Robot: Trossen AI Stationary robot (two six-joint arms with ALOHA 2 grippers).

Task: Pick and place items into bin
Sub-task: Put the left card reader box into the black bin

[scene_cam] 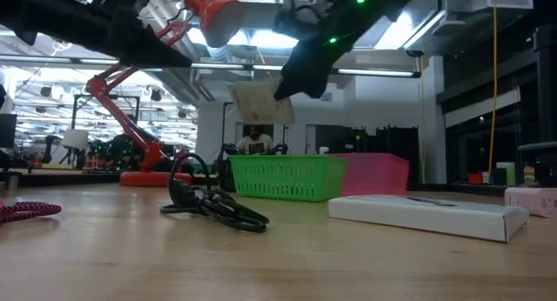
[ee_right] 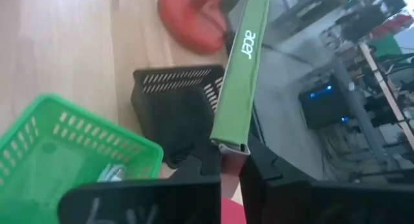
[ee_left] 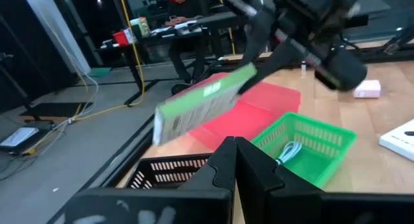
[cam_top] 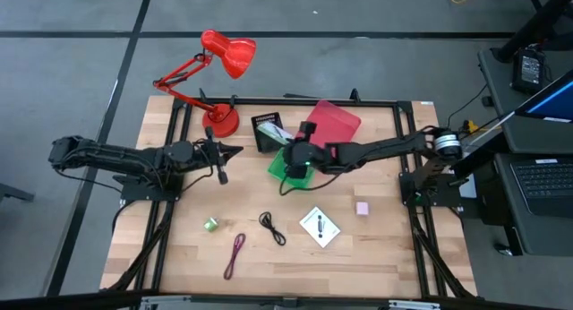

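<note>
My right gripper (cam_top: pixel 300 153) hovers over the green basket (cam_top: pixel 291 164) and is shut on a flat white box with a green edge lettered "acer" (ee_right: pixel 240 68), one of the items. The box also shows in the low view (scene_cam: pixel 261 101). On the wood lie a second white square box (cam_top: pixel 320 227), a green roll (cam_top: pixel 211 224), a pink cube (cam_top: pixel 363 208), a black cable (cam_top: pixel 272 228) and a maroon cable (cam_top: pixel 235 254). My left gripper (cam_top: pixel 224 154) waits shut, left of the baskets. I see no blue-silver piece. My right gripper pinches the flat box by one end (ee_right: pixel 231 144), a finger on each broad face and the green edge showing between them. The box sticks out beyond the fingertips, lengthwise. It is lifted clear and tilted (ee_left: pixel 200 107), above the black basket and the green basket.
A black basket (cam_top: pixel 267 133) stands just left of the green one, and a pink bin (cam_top: pixel 336 120) behind it. The red desk lamp (cam_top: pixel 219 120) stands at the far left of the table. A white cable lies in the green basket (ee_left: pixel 288 153). A person sits beyond the table (scene_cam: pixel 254 143).
</note>
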